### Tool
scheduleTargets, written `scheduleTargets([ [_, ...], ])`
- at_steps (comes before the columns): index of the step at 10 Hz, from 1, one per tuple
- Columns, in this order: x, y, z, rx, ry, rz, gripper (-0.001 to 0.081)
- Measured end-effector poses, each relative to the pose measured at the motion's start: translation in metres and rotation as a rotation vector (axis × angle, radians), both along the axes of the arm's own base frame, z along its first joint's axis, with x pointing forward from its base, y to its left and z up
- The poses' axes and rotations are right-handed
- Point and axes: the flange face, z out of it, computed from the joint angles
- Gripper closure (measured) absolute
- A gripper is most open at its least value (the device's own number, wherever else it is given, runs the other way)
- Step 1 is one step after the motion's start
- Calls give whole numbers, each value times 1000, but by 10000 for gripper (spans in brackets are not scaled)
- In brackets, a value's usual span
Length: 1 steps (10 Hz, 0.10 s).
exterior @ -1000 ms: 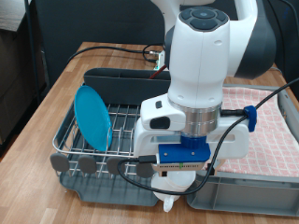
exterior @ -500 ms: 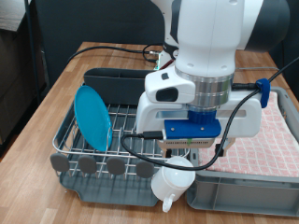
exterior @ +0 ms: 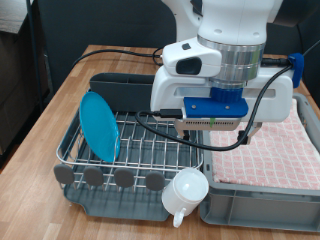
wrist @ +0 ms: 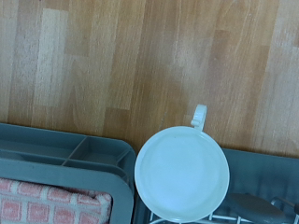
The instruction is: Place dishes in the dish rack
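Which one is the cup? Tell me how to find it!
Find the big silver wire dish rack in its dark grey tray on the wooden table. Go to its corner at the exterior view's bottom, beside the grey crate. The small white mug sits there: the only white dish, unlike the upright blue plate.
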Motion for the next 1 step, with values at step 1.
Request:
scheduleTargets([
  [1,0,2,5,-7,-2,4,3],
])
